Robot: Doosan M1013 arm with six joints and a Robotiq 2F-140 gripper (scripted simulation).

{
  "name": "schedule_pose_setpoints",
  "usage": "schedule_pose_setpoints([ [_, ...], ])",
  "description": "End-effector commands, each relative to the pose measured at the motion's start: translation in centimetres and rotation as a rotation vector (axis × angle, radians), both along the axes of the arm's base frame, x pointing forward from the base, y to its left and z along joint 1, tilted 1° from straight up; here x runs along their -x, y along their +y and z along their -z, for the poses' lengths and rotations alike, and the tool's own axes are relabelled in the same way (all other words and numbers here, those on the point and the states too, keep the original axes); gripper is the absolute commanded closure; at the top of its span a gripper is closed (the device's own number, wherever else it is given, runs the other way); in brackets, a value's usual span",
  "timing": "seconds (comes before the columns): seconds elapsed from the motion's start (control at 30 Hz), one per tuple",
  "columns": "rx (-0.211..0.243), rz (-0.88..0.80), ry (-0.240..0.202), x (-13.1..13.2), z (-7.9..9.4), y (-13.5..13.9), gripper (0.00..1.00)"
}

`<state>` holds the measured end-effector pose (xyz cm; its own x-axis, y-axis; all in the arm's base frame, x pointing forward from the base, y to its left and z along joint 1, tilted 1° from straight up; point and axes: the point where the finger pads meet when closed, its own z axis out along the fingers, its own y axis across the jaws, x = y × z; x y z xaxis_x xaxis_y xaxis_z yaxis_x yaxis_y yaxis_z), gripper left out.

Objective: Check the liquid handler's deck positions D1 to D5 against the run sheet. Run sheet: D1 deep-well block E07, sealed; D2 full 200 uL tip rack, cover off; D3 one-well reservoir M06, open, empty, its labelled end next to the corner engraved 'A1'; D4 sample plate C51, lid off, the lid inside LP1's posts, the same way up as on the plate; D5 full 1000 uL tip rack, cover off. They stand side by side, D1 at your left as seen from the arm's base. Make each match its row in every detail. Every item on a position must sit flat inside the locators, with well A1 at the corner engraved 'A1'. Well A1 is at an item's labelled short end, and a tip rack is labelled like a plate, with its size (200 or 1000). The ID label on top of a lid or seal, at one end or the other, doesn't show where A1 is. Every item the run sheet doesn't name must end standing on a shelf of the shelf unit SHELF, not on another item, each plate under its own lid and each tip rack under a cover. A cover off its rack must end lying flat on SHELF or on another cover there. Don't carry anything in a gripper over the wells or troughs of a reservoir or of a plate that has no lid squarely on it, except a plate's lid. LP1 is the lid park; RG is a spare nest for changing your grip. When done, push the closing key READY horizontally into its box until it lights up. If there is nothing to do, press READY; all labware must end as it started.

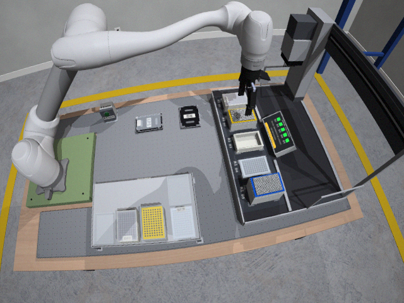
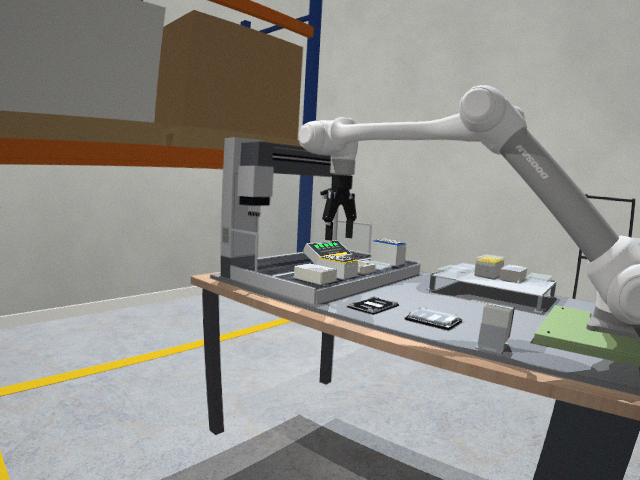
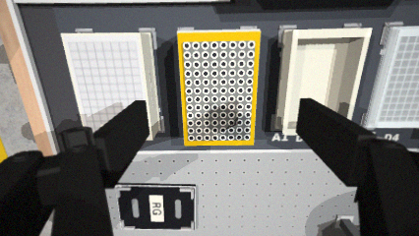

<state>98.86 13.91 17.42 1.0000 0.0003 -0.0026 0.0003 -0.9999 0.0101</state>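
Note:
My gripper (image 1: 246, 101) is open and empty, hanging above the yellow-framed tip rack (image 1: 242, 115) on D2. In the wrist view the fingers straddle that rack (image 3: 218, 88), well above it; its cover is off and its holes show tips. The sealed deep-well block (image 3: 110, 79) sits on D1 at its left. The cream one-well reservoir (image 3: 322, 79) is open on D3. A lidless sample plate (image 1: 254, 166) is on D4 and a blue-framed tip rack (image 1: 266, 186) on D5. A lid (image 1: 149, 122) lies in the lid park.
The handler's gantry head (image 1: 298, 35) and the panel of green lights (image 1: 279, 132) stand just behind the deck. The RG nest (image 1: 189, 118) and READY box (image 1: 108, 112) are on the table. The shelf unit (image 1: 145, 208) holds two plates and a yellow rack (image 1: 152, 222).

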Motion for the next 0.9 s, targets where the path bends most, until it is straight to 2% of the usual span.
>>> schedule_pose_setpoints([
  [0.0, -0.001, 0.0, -0.002, 0.0, -0.2, 0.0, 0.21],
  [0.77, -0.001, 0.0, -0.002, 0.0, -0.2, 0.0, 0.21],
  [0.87, -0.001, 0.0, -0.002, 0.0, -0.1, 1.5, 0.21],
])
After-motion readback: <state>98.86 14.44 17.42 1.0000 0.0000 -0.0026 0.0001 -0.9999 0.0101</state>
